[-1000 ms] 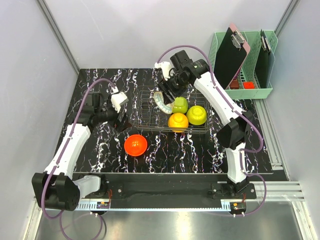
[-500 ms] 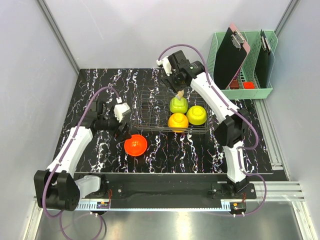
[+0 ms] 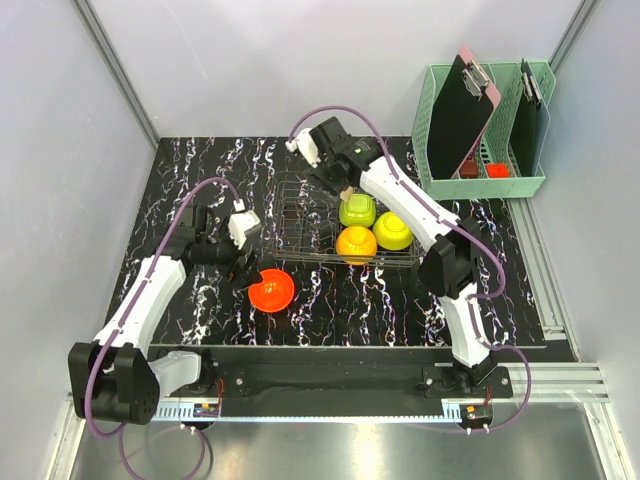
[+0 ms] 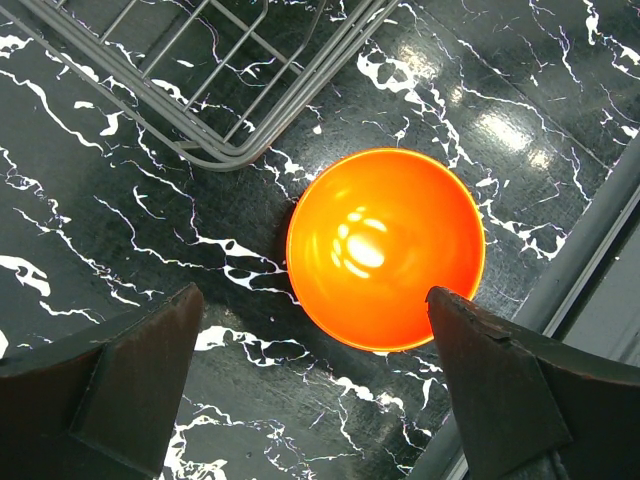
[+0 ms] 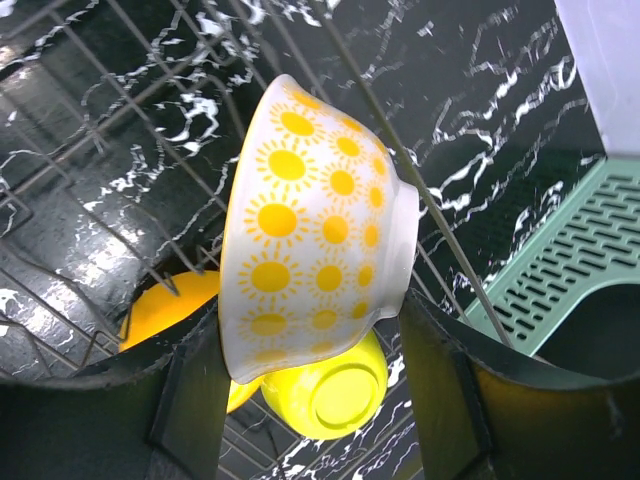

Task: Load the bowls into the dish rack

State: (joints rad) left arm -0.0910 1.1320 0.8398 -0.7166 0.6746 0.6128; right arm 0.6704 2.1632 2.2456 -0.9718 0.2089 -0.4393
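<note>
My right gripper (image 3: pixel 337 180) is shut on the cream-white bowl (image 5: pixel 310 230) with yellow suns, holding it tipped on its side above the back of the wire dish rack (image 3: pixel 295 215). Inside the rack sit the lime green bowl (image 3: pixel 357 210), the yellow-green bowl (image 3: pixel 393 231) and the orange bowl (image 3: pixel 356 243), all upside down. The red-orange bowl (image 3: pixel 271 290) stands upright on the table just in front of the rack's left corner. My left gripper (image 3: pixel 246 264) hovers open over its left side, the bowl (image 4: pixel 385 248) just ahead of the fingertips (image 4: pixel 180 310).
A mint-green plastic basket (image 3: pixel 483 186) with clipboards stands at the back right, on the black marbled table (image 3: pixel 180 180). The metal rail of the table's near edge (image 4: pixel 590 250) runs close to the red-orange bowl.
My right gripper has carried the cream-white bowl over the rack's back. My left gripper has moved down toward the red-orange bowl, still open.
</note>
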